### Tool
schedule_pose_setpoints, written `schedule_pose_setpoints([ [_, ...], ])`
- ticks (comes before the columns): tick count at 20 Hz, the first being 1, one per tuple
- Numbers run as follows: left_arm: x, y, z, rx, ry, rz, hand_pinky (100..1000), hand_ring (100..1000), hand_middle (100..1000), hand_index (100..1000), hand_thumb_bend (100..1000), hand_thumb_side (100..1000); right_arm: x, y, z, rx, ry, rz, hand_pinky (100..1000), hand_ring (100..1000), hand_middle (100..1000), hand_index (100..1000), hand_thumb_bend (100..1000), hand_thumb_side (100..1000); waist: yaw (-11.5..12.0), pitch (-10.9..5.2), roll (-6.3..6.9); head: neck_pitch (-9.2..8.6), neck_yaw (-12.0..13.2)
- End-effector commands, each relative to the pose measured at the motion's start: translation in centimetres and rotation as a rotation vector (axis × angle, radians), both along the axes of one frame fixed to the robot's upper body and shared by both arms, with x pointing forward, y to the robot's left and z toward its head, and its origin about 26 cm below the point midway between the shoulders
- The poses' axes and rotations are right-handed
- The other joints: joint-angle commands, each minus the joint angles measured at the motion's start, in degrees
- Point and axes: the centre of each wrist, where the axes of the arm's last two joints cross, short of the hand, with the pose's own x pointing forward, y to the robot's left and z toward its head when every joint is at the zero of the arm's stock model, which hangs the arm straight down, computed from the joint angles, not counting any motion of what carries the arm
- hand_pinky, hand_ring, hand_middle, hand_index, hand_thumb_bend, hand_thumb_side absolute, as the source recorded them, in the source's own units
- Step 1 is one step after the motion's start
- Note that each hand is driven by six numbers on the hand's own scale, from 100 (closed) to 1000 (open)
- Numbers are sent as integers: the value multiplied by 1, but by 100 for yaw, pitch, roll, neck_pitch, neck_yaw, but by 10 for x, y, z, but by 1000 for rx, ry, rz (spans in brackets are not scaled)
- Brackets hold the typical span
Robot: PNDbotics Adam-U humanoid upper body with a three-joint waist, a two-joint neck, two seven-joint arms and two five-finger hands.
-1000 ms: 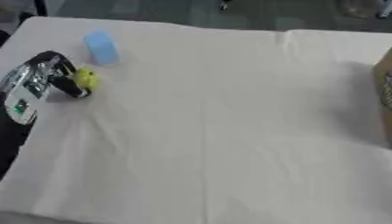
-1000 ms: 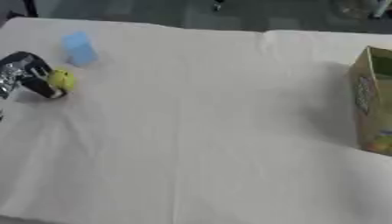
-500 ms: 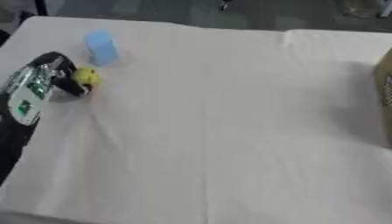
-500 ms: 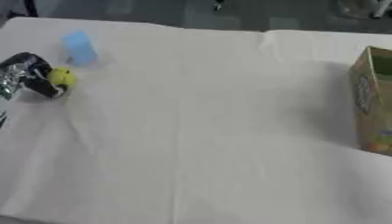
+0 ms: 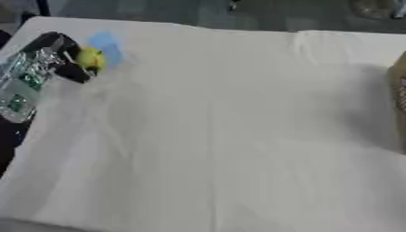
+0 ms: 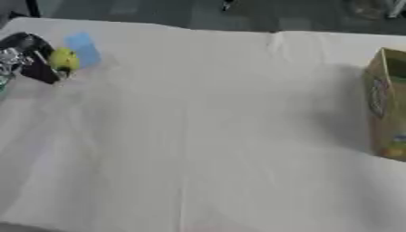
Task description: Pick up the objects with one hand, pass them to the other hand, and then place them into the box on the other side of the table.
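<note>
Left hand [image 5: 60, 56] has lifted the yellow object [image 5: 89, 59] up and away from its earlier spot; it now sits against the lower edge of the light blue block [image 5: 106, 44] in view, whereas a second ago it was clearly below and apart from it. White-cloth table [image 5: 222, 136] fills most of both views, creased down the middle. Cardboard box [image 6: 387, 104] stands at the right edge, open top, printed side facing in. Left arm enters from the left edge, silver forearm with green markings, black hand at the far-left corner. Dark fingers curl round the near side of the yellow object, pinching it. Blue block lies just beyond the hand, flat on the cloth.
</note>
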Motion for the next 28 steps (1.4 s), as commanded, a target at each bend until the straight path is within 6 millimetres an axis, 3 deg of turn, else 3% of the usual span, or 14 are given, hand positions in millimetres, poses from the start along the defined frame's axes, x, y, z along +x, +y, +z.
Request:
schedule_pose_setpoints([
  [1, -17, 4, 30, -40, -103, -30, 677, 638, 577, 600, 227, 144, -3, -2, 14, -30, -32, -6, 926, 865, 854, 875, 341, 258, 14, -99, -27, -57, -13],
  [14, -53, -17, 41, -139, -204, -192, 661, 620, 557, 585, 195, 156, -3, 0, 16, -30, -40, 2, 926, 866, 854, 875, 325, 260, 46, -93, -56, -108, -115],
  [28, -70, -43, 39, -217, -224, -364, 654, 605, 542, 580, 159, 202, -3, 1, 18, -27, -47, 4, 926, 867, 855, 876, 318, 260, 48, -87, -75, -253, -149],
])
